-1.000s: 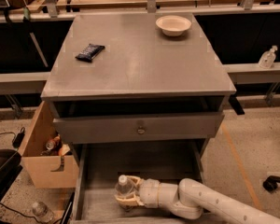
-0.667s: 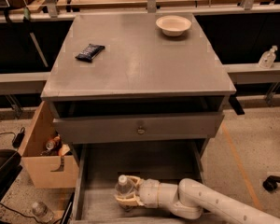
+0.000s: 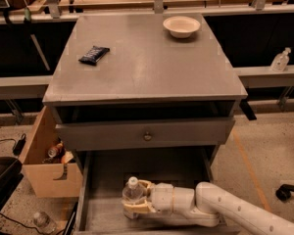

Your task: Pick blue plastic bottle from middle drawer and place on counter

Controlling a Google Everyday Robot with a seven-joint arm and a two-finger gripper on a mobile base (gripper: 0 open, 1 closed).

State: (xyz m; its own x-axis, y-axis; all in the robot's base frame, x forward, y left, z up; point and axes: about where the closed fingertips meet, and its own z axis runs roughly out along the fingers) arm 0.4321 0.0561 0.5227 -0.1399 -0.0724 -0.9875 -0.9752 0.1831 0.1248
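The grasp is the step in hand: the gripper (image 3: 133, 202) reaches in from the right to the near end of the open middle drawer (image 3: 104, 179), its pale fingers drawn in narrow against both sides of the blue plastic bottle (image 3: 133, 189), which stands upright on the drawer floor. The next move, I judge, calls for a lift towards the near side, clear of the knobbed drawer front (image 3: 147, 135) overhanging it, then up onto the counter (image 3: 142, 65)

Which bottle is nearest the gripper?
The blue plastic bottle, white-capped, upright in the middle drawer, right at the gripper. The nozzle-topped bottle stands far off beyond the cabinet; another bottle is on the floor.
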